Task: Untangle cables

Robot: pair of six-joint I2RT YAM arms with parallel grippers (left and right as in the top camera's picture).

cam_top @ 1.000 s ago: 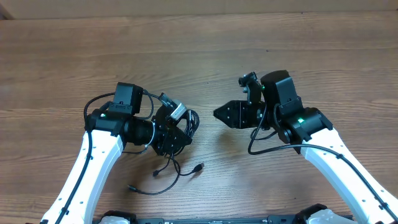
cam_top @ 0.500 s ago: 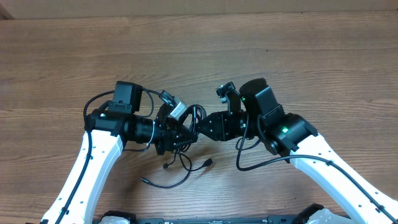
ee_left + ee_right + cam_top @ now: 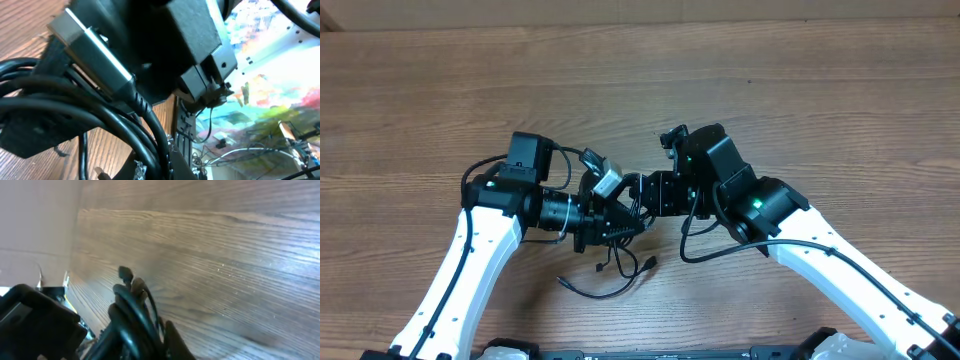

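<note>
left claw and right claw both clamped on cables between them; pulling apart may cinch the knot tighter

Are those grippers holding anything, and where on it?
Both hold the cables: left gripper clamps the bundle's middle; right gripper seems to pinch loops at its edge.
</note>
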